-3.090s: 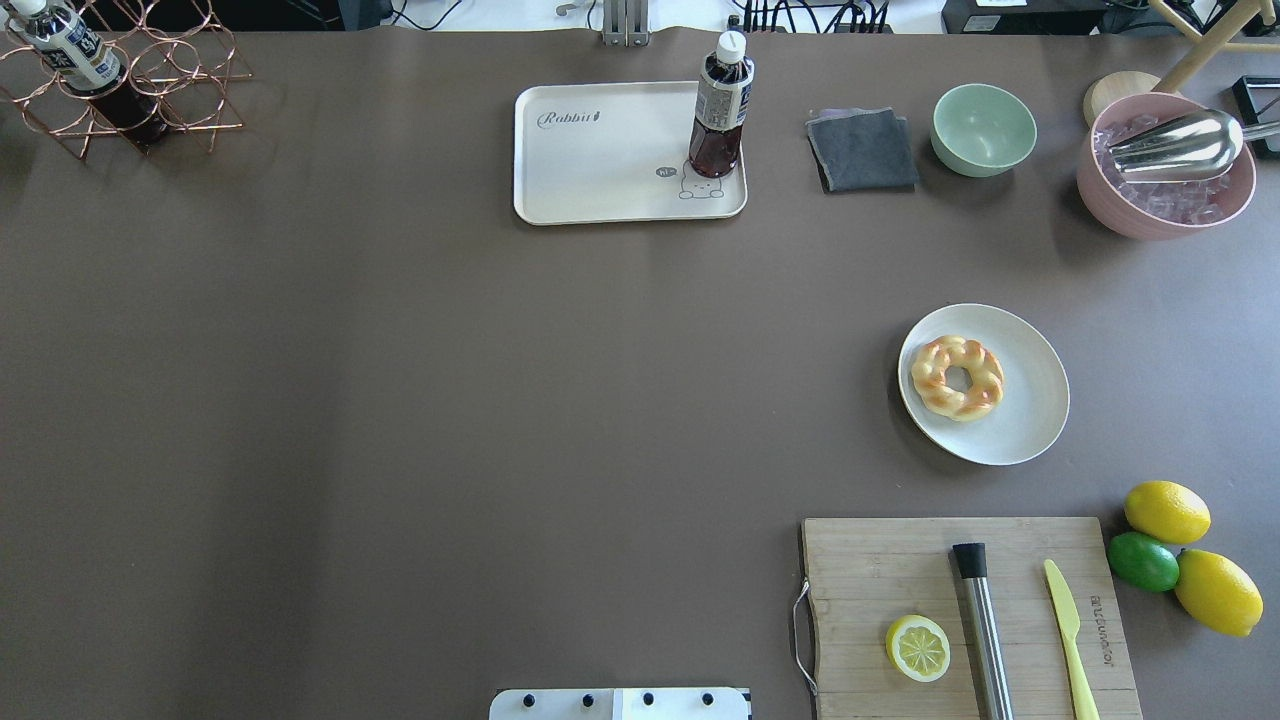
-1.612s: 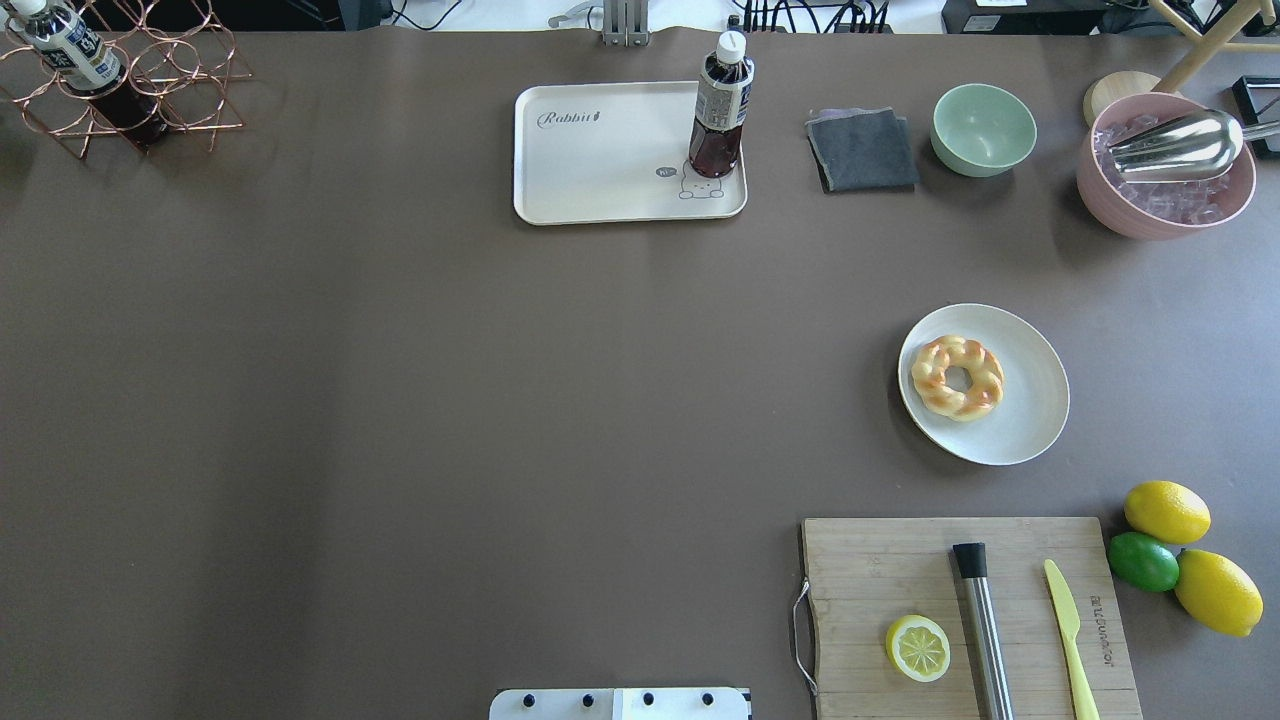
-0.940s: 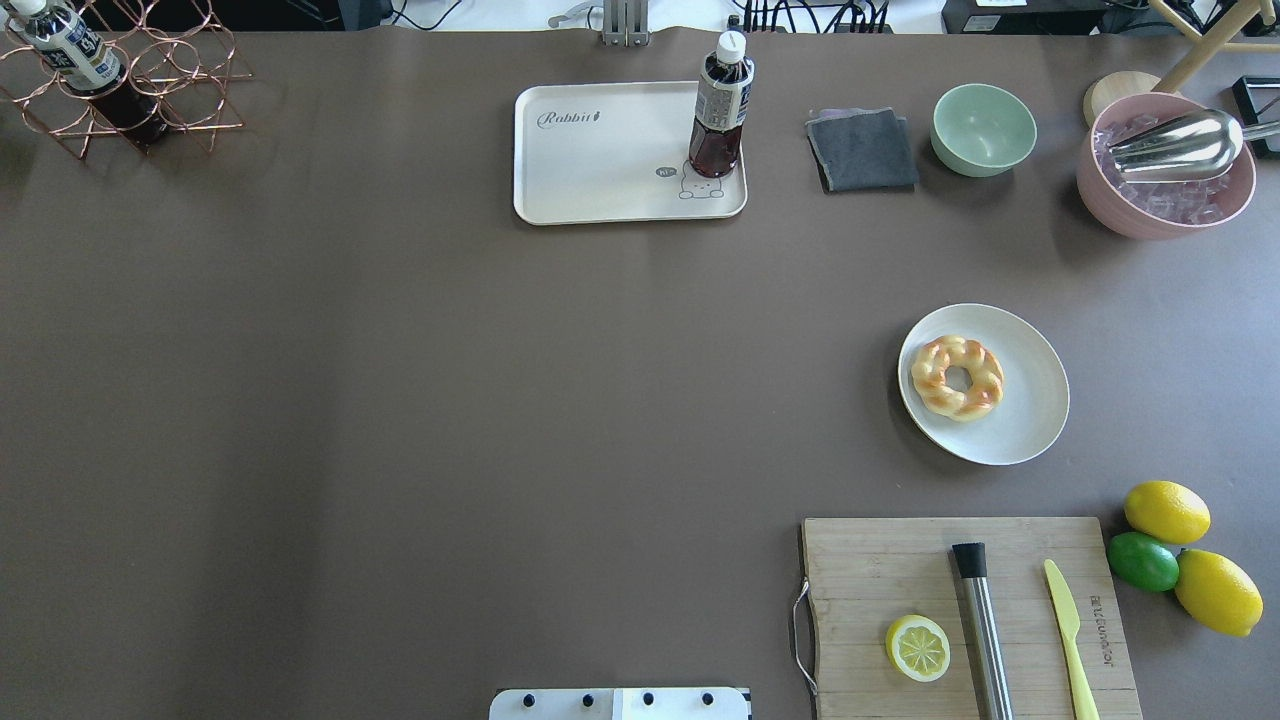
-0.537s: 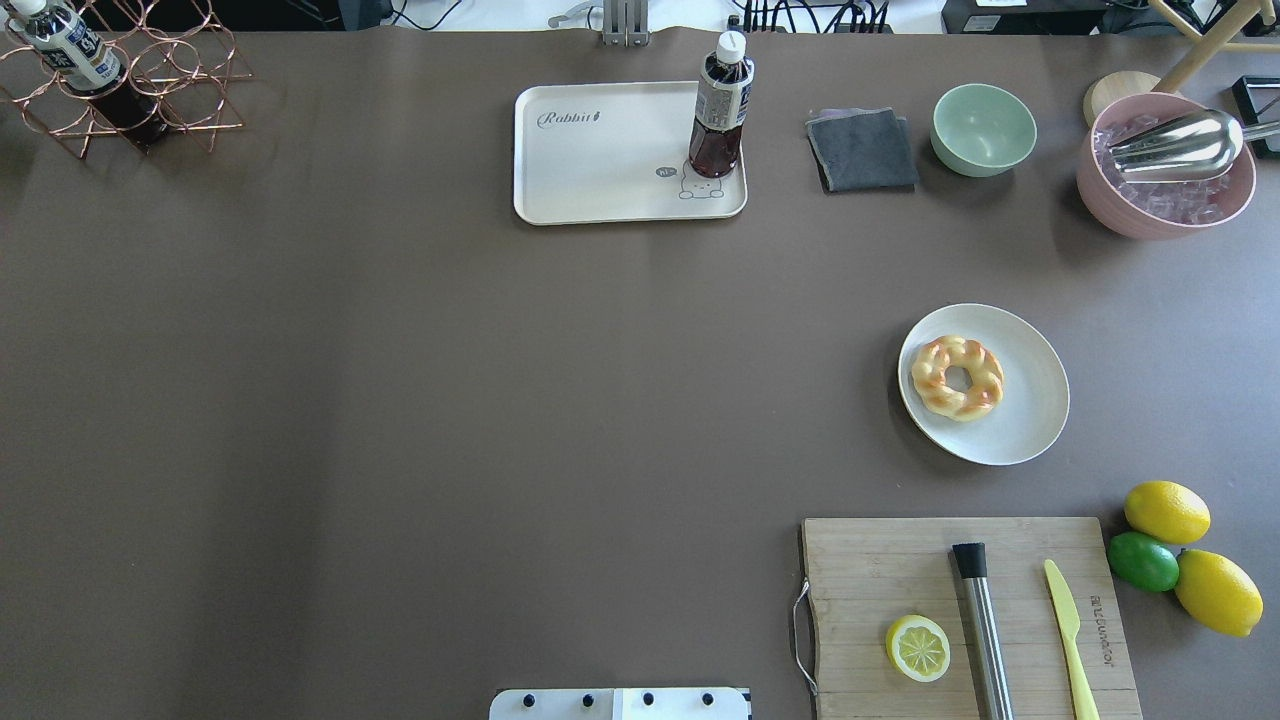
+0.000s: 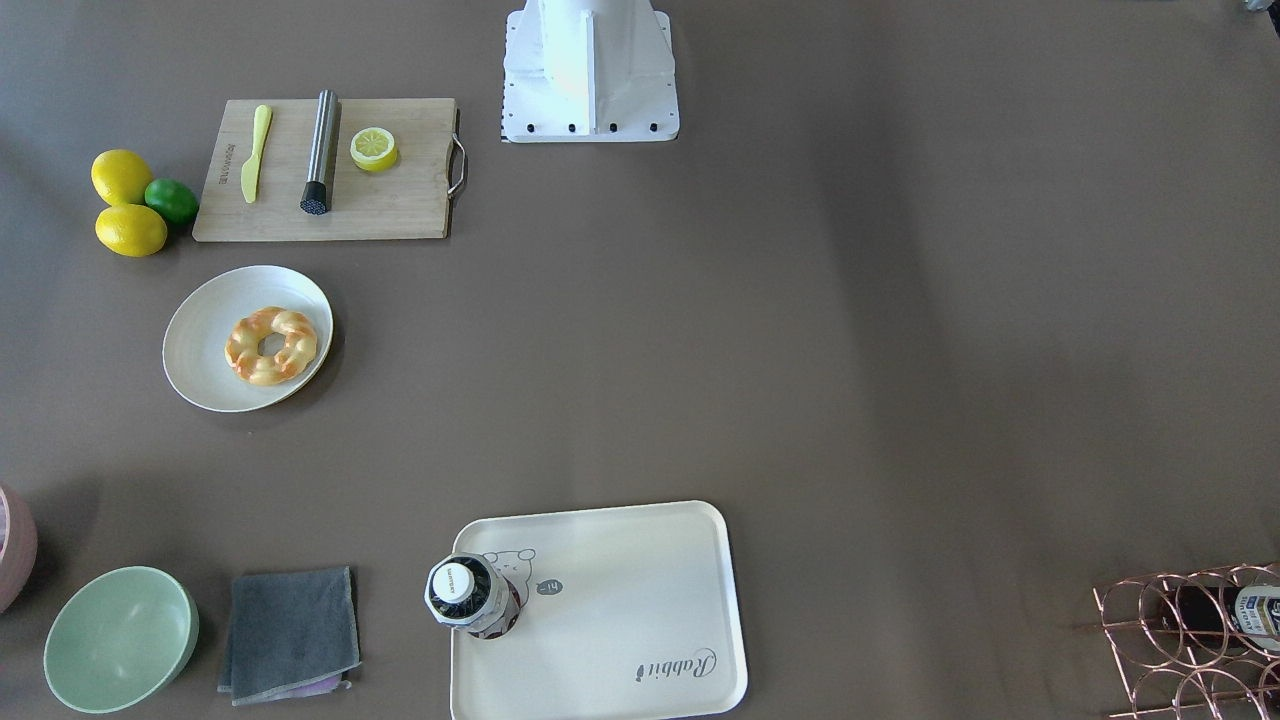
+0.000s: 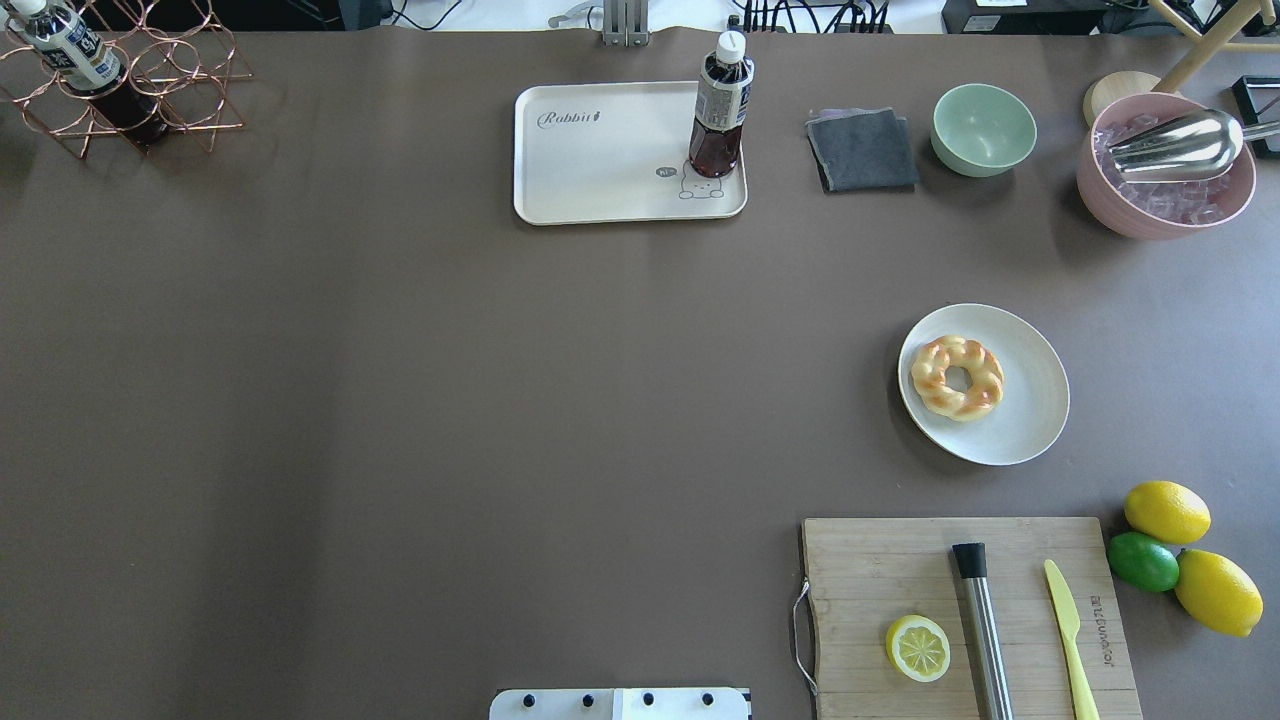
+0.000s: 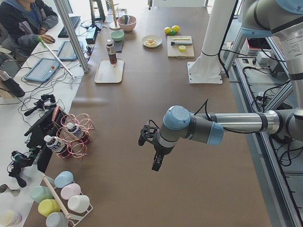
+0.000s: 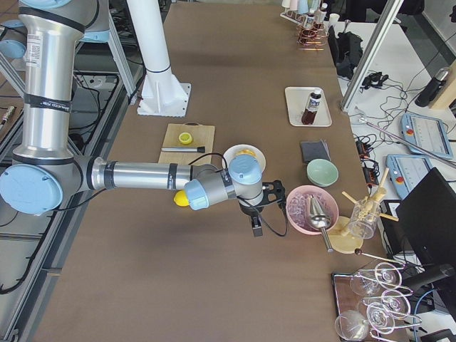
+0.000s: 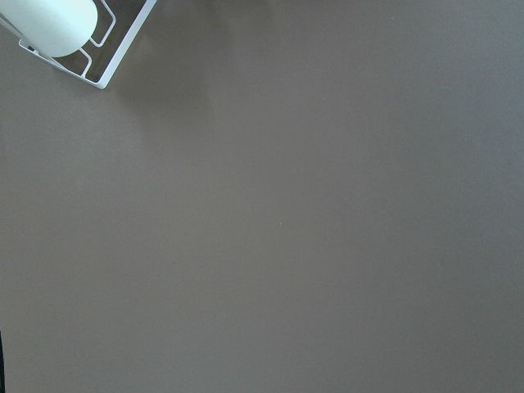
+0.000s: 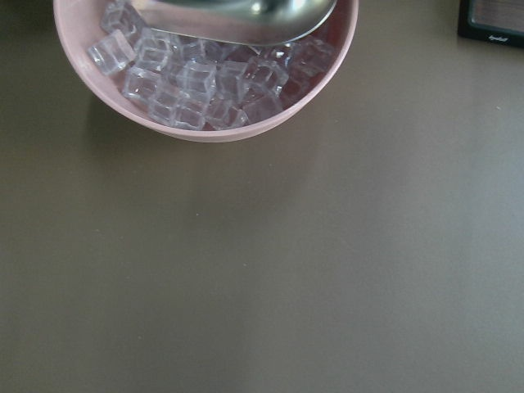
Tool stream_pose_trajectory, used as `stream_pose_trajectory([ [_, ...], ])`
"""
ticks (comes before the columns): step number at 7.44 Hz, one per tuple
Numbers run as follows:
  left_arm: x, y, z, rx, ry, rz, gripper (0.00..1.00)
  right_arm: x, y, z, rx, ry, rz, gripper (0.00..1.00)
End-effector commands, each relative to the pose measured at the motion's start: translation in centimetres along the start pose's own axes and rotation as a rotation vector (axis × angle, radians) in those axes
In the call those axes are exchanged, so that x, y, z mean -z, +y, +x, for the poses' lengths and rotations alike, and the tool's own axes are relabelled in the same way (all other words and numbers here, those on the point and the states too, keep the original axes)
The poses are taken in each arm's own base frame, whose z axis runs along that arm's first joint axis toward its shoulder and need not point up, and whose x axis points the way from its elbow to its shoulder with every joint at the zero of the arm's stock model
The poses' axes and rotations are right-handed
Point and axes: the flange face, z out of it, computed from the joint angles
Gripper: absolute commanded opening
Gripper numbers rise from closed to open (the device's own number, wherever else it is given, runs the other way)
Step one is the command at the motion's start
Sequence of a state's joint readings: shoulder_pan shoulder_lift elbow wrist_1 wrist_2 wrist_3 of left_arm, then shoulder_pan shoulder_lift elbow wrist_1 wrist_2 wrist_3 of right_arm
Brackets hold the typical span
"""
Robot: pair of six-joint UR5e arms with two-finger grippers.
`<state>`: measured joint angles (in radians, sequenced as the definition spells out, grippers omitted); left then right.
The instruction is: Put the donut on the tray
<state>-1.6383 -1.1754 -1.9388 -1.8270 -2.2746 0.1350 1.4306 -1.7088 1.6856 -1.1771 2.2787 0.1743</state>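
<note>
The braided golden donut lies on a round white plate at the table's right; it also shows in the front view. The cream "Rabbit" tray lies at the far middle, also in the front view, with an upright dark drink bottle on its right corner. Both grippers are outside the overhead and front views. My left gripper hangs over bare table far from the tray. My right gripper hangs near the pink ice bowl. I cannot tell whether either is open.
A wooden cutting board holds a lemon half, a steel muddler and a yellow knife. Lemons and a lime lie beside it. A grey cloth, green bowl, pink ice bowl and wire rack line the far edge.
</note>
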Motion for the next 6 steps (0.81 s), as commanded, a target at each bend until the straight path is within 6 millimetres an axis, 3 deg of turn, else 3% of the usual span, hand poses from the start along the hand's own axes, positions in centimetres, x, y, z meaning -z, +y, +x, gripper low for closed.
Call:
stream_pose_trajectory([
  [1,-0.1,0.1,-0.1,0.005,-0.001,-0.004,0.98,-1.9,-2.9,-6.6,-0.024,-0.048,-0.026,1.00],
  [3,-0.1,0.0,0.0,0.003,-0.001,-0.002,0.98,-4.7,-4.3,-12.4,-0.115,-0.076,-0.075,0.99],
  [4,0.0,0.0,0.0,0.003,0.000,0.000,0.98,-4.8,-5.0,-14.0,-0.107,-0.094,-0.078,0.99],
  [5,-0.1,0.0,0.0,0.003,0.001,-0.002,0.98,-5.9,-4.8,-15.6,-0.105,-0.120,-0.065,0.95],
  [6,-0.1,0.0,0.0,0.003,0.001,-0.002,0.98,-7.7,-4.3,-18.4,-0.152,-0.160,-0.063,0.90],
])
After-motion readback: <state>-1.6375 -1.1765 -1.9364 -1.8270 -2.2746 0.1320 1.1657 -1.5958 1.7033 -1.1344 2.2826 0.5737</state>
